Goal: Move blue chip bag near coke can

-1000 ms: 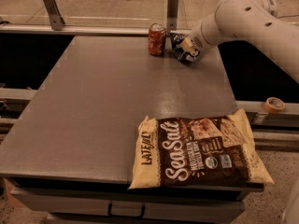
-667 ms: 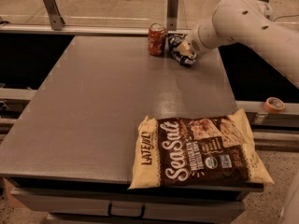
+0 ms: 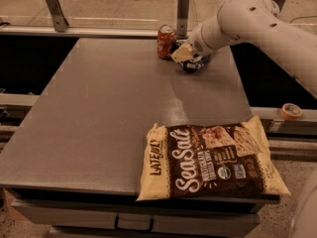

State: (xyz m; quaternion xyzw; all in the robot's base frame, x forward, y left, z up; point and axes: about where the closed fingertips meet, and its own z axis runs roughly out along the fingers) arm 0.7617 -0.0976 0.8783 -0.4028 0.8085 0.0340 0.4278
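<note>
Gripper [image 3: 184, 54] is down at the blue chip bag [image 3: 197, 64] at the far edge of the table [image 3: 109, 98]; the bag lies just beside the coke can [image 3: 166, 41]. Can't tell whether the grip is clamped on the bag or let go. Looks like the placement step, 1 move from done: next needs a clean release and a straight lift-off without nudging the can.

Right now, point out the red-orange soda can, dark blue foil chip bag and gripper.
Red-orange soda can [image 3: 166, 42]: camera view, side.
Dark blue foil chip bag [image 3: 198, 65]: camera view, lower corner.
Gripper [image 3: 184, 53]: camera view, tip, at the bag.
</note>
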